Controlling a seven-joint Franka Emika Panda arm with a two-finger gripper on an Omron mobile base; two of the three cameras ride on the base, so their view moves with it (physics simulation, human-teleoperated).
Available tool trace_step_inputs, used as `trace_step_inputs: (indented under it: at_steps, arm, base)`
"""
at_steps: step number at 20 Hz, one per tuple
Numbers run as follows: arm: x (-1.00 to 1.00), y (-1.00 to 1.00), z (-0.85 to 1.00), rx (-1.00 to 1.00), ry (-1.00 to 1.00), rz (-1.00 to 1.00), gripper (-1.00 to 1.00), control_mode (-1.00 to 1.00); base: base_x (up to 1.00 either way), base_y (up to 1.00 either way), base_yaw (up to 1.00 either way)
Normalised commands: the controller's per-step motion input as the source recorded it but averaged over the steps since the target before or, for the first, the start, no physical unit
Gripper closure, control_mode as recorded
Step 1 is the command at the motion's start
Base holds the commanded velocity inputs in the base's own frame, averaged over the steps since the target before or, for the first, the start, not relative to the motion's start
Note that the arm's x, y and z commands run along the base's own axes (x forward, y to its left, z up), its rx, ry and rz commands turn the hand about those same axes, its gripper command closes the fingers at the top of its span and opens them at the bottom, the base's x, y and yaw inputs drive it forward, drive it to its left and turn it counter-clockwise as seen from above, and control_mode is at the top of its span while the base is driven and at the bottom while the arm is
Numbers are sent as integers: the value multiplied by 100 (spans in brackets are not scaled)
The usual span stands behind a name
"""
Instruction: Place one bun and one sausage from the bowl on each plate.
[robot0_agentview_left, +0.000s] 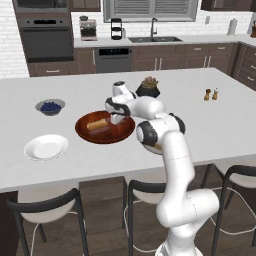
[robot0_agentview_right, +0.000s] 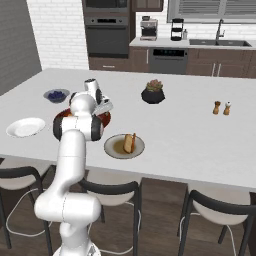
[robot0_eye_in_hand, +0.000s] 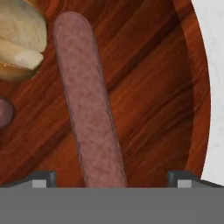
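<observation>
Here the robot's two-finger gripper (robot0_eye_in_hand: 111, 177) hangs low over the wide, shallow, glossy reddish-brown wooden bowl (robot0_eye_in_hand: 153, 87), its two dark finger tips (robot0_eye_in_hand: 41, 178) spread wide apart and holding nothing. Between the tips, running away from the hand and leaning slightly to one side, lies a slim dark reddish-brown sausage (robot0_eye_in_hand: 87, 105), resting flat on the bowl's floor. Beyond it and to the tip side at the upper left corner of the hand view sits a plump golden-tan split bun (robot0_eye_in_hand: 19, 39), close beside the sausage's far end; whether the two touch cannot be told. The rounded end of a second reddish-brown sausage (robot0_eye_in_hand: 5, 113) shows at the left edge, apart from the first. In the left base view the gripper (robot0_agentview_left: 118, 119) stands over the bowl's (robot0_agentview_left: 107, 135) far right part, with the plain white round plate (robot0_agentview_left: 46, 146) well off to the side; in the right base view the cream-rimmed plate with a tan-brown centre (robot0_agentview_right: 114, 147) already carries a bun, and perhaps a thin dark sausage beside it. The sausage is judged light, fairly firm yet slightly yielding, smooth-skinned and apt to roll or slip from a shallow pinch. It is best taken across its width near mid-length, with the tips lowered almost to the wood on either side. The bun is judged soft, easily crushed.
</observation>
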Motion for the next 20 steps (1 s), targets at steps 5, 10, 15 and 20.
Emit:
trace_step_inputs:
  at_steps: [5, 10, 15, 20]
  arm:
    - [20, 0, -19, 0, 0, 0, -100, -100]
    - [0, 0, -27, 0, 0, 0, -100, -100]
    - [0, 0, 0, 0, 0, 0, -100, -100]
    - [0, 0, 0, 0, 0, 0, 100, -100]
  base:
    - [0, 0, 0]
    - [0, 0, 0]
    - [0, 0, 0]
    - [0, 0, 0]
